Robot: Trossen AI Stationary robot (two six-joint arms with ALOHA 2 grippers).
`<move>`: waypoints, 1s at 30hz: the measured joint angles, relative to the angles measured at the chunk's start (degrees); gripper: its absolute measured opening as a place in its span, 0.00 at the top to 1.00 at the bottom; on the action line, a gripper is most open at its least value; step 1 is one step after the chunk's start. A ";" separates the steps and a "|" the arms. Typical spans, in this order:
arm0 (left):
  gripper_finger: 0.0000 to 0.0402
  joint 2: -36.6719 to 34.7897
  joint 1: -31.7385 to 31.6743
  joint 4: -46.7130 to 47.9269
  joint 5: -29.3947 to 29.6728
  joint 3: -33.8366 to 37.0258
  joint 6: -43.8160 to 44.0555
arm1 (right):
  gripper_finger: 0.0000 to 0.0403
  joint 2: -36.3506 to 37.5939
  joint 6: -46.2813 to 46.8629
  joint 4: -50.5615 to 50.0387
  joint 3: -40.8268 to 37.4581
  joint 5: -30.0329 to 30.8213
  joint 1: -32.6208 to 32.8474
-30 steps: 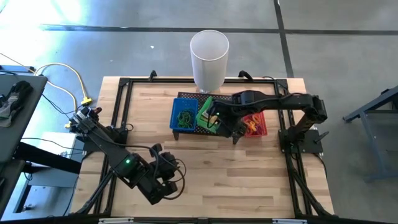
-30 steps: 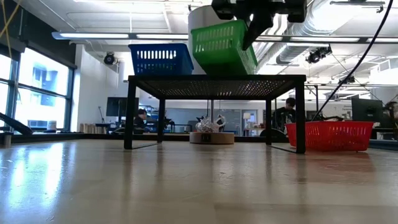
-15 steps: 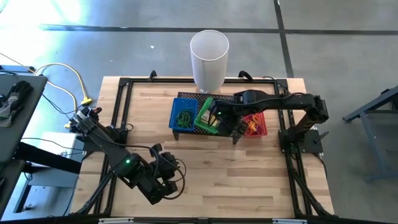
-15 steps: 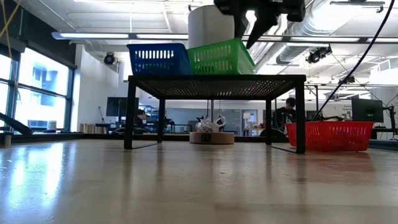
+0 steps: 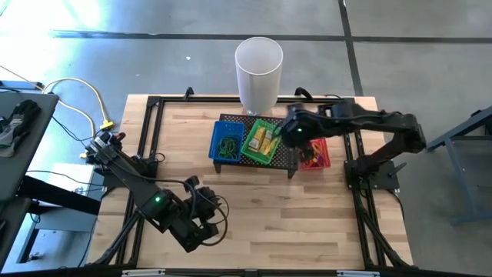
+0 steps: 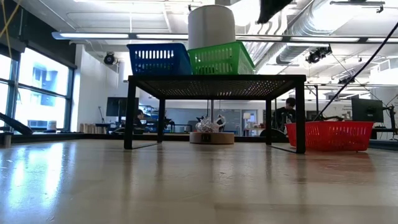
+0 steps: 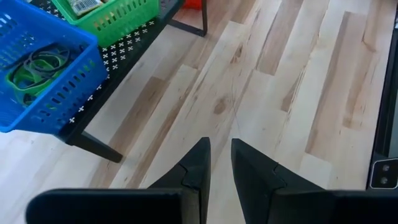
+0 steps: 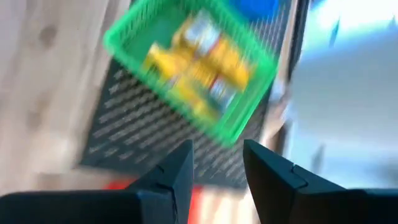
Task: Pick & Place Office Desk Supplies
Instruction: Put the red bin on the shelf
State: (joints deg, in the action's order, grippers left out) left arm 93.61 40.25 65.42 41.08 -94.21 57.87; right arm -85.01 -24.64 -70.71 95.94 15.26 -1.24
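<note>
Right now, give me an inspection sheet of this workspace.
Surface: wooden table, bare at the front.
Job's things: green basket with yellow pieces and blue basket with green bands on the black mesh stand; red basket on the table.
Clutter: white cylinder behind the stand.
Grippers: right gripper open, above the green basket, empty; left gripper raised over the front of the table, empty.
Cables: yellow cables off the table's left.
Surroundings: people at desks.
</note>
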 joint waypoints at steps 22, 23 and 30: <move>0.85 -4.11 -8.25 -0.39 -5.76 0.00 -20.63 | 0.68 20.38 30.10 -11.03 -34.59 -11.97 2.84; 0.85 -4.11 -8.30 -0.39 -5.77 0.00 -20.63 | 0.68 20.55 29.20 -8.64 -37.08 -11.75 2.78; 0.85 -4.11 -8.28 -0.85 -5.75 0.00 -20.61 | 0.68 18.47 22.59 7.75 -50.38 -12.57 2.82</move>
State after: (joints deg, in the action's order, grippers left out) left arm 89.49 31.97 64.58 35.33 -94.21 37.26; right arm -66.54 -2.05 -62.97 45.56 2.70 1.59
